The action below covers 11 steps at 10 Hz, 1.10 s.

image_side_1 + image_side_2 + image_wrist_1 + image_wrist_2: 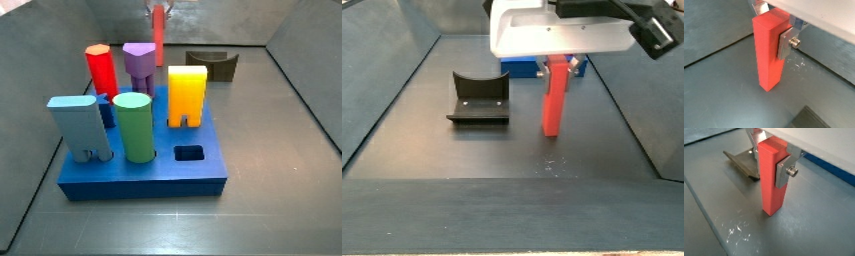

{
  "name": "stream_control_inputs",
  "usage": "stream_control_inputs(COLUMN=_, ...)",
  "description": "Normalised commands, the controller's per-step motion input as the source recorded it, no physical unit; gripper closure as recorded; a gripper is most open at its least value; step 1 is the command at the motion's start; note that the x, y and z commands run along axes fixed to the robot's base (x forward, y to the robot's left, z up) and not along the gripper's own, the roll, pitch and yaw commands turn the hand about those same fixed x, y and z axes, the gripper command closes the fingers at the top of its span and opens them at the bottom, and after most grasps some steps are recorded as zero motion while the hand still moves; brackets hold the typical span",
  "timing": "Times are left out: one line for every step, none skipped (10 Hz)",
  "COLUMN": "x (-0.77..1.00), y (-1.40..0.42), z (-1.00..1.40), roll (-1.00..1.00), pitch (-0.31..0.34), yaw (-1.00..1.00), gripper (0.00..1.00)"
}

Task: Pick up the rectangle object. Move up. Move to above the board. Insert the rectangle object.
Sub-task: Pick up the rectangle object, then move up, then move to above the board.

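Observation:
The rectangle object, a slim coral-red bar (769, 55), stands upright between my gripper's (774, 36) fingers. One silver finger plate (785, 44) presses its side near the top, and the other finger is mostly hidden behind it. Both wrist views show this grip, and the bar (773, 178) reaches down to or just above the grey floor. In a side view the bar (158, 35) hangs behind the blue board (134, 178), near the back wall. In a side view the gripper (556, 66) holds the bar (553, 100) in front of the board (523, 68).
The board carries a red hexagonal column (99, 68), a purple peg (139, 60), a yellow-orange block (186, 95), a green cylinder (132, 127) and a light blue piece (78, 127). A small rectangular hole (190, 153) is open. The dark fixture (476, 97) stands beside the bar.

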Motion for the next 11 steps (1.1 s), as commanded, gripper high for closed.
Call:
stream_control_inputs(x=0.0, y=0.0, z=0.0, roll=0.0, pitch=0.0, yaw=0.0, gripper=1.0)
stream_control_inputs(x=0.0, y=0.0, z=0.0, roll=0.0, pitch=0.0, yaw=0.0, gripper=1.0)
stream_control_inputs(x=0.0, y=0.0, z=0.0, roll=0.0, pitch=0.0, yaw=0.0, gripper=1.0)
stream_control_inputs(x=0.0, y=0.0, z=0.0, roll=0.0, pitch=0.0, yaw=0.0, gripper=1.0)
stream_control_inputs(x=0.0, y=0.0, z=0.83, roll=0.0, pitch=0.0, yaw=0.0, gripper=1.0)
stream_control_inputs(x=-0.04, y=0.1, z=0.83, roll=0.0, pitch=0.009, yaw=-0.02, gripper=1.0)
stream_control_inputs(x=-0.07, y=0.06, z=0.71, roll=0.01, pitch=0.034, yaw=-0.03, gripper=1.0)
stream_control_inputs(x=-0.05, y=0.03, z=0.6, roll=0.03, pitch=0.037, yaw=-0.03, gripper=1.0)
stream_control_inputs(x=-0.04, y=0.03, z=0.47, roll=0.04, pitch=0.044, yaw=-0.03, gripper=1.0)
stream_control_inputs(x=-0.03, y=0.02, z=0.33, roll=0.05, pitch=0.052, yaw=-0.03, gripper=1.0)
stream_control_inputs(x=-0.23, y=-0.2, z=1.0, roll=-0.04, pitch=0.194, yaw=-0.3, gripper=1.0)
